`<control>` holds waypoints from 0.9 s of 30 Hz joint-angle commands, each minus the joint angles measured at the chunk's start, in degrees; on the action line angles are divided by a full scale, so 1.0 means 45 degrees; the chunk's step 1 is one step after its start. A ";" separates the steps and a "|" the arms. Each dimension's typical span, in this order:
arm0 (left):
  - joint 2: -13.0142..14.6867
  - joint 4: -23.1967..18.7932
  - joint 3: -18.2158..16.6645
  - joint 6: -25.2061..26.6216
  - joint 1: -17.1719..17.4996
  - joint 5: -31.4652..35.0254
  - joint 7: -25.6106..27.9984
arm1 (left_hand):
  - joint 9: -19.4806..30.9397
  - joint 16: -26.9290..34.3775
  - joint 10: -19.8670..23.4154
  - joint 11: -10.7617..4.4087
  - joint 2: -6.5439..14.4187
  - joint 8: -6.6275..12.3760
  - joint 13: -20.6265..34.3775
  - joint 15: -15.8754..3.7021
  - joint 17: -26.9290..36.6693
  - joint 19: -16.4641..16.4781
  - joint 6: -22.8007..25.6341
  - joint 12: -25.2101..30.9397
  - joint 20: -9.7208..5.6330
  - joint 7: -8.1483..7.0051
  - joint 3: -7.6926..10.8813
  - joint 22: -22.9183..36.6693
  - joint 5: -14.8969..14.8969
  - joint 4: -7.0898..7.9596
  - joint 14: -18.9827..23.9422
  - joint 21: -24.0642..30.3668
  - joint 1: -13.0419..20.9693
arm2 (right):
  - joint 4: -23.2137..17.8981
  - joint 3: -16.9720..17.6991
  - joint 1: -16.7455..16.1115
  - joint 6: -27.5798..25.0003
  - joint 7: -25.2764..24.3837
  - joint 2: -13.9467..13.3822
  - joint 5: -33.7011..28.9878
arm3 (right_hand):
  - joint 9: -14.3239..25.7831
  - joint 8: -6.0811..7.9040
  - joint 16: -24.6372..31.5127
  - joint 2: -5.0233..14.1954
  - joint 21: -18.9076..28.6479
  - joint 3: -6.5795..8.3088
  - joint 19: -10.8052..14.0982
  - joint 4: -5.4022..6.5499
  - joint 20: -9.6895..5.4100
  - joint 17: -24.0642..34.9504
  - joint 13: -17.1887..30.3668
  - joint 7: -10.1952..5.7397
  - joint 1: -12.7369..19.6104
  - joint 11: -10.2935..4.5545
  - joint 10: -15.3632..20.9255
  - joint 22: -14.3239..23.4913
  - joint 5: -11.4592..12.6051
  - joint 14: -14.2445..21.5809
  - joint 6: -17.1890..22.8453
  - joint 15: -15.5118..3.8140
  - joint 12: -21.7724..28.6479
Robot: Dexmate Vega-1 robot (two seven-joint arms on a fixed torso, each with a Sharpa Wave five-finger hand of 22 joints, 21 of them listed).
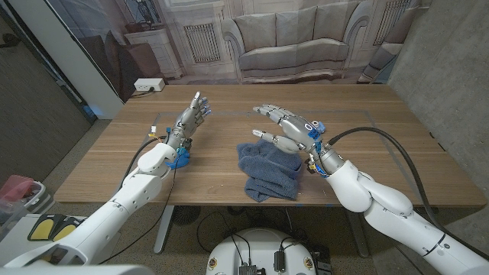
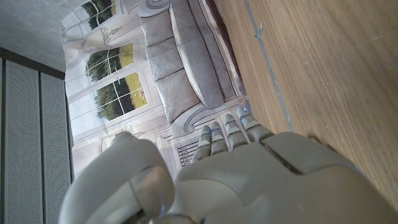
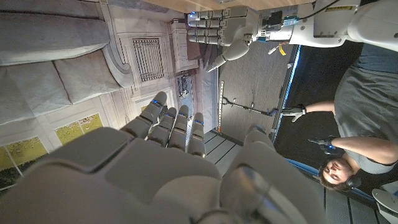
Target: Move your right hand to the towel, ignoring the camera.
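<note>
The right hand [image 1: 284, 126] hung open over the far edge of the blue towel [image 1: 269, 169], fingers spread and holding nothing; I couldn't tell whether its thumb touched the cloth. The towel lay crumpled on the wooden table [image 1: 229, 103], near the front edge and just right of middle. The left hand [image 1: 192, 114] stood well apart to the left, fingers up and slightly parted, empty. Off beside the table a person [image 3: 367, 124] wore gloves.
</note>
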 commanded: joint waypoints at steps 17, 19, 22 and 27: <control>0.0186 -0.0321 -0.0009 0.0231 0.0041 0.0205 0.0294 | 0.0055 -0.0046 0.0141 -0.0028 0.0115 0.0034 0.0077 -0.0041 0.0033 0.0078 0.0091 -0.0001 -0.0253 0.0025 -0.0122 0.0050 -0.0053 0.0015 0.0086 -0.0115 0.0041 | 0.0024 -0.0402 0.0334 -0.0823 0.0888 -0.0378 -0.0253 | 0.0075 0.0089 0.0024 0.0038 -0.0079 0.0010 0.0190 -0.0063 -0.0346 0.0044 0.0017 -0.0100 -0.0064 -0.0022 0.0151 0.0047 0.0051 0.0206 0.0009 -0.0025 0.0024; 0.0172 -0.0283 0.0014 0.0255 0.0012 0.0199 0.0266 | 0.0055 -0.0046 0.0156 -0.0015 0.0118 0.0032 0.0077 -0.0040 0.0033 0.0077 0.0087 0.0004 -0.0258 0.0018 -0.0127 0.0050 -0.0055 0.0016 0.0088 -0.0122 0.0043 | 0.0036 -0.0417 0.0343 -0.0905 0.1003 -0.0378 -0.0128 | 0.0076 0.0087 0.0021 0.0039 -0.0089 0.0009 0.0199 -0.0063 -0.0344 0.0045 0.0018 -0.0102 -0.0069 -0.0032 0.0160 0.0048 0.0051 0.0213 0.0006 -0.0019 0.0025; 0.0170 -0.0260 0.0050 0.0316 -0.0007 0.0216 0.0271 | 0.0055 -0.0044 0.0141 -0.0046 0.0122 0.0034 0.0077 -0.0040 0.0033 0.0069 0.0097 -0.0003 -0.0257 0.0028 -0.0132 0.0051 -0.0057 0.0016 0.0094 -0.0133 0.0046 | 0.0038 -0.0440 0.0345 -0.1031 0.1088 -0.0403 -0.0086 | 0.0076 0.0090 0.0020 0.0042 -0.0095 0.0007 0.0220 -0.0062 -0.0341 0.0046 0.0018 -0.0096 -0.0075 -0.0045 0.0180 0.0048 0.0051 0.0225 0.0019 -0.0008 0.0029; 0.0118 -0.0199 0.0067 0.0325 0.0011 0.0199 0.0306 | 0.0055 -0.0044 0.0122 -0.0048 0.0131 0.0031 0.0077 -0.0054 0.0033 0.0052 0.0094 -0.0013 -0.0234 0.0022 -0.0140 0.0052 -0.0061 0.0017 0.0095 -0.0153 0.0051 | 0.0036 -0.0517 0.0397 -0.1144 0.1311 -0.0480 0.0018 | 0.0077 0.0087 0.0011 0.0045 -0.0116 0.0003 0.0236 -0.0061 -0.0321 0.0048 0.0020 -0.0093 -0.0085 -0.0022 0.0193 0.0049 0.0052 0.0231 0.0018 -0.0006 0.0027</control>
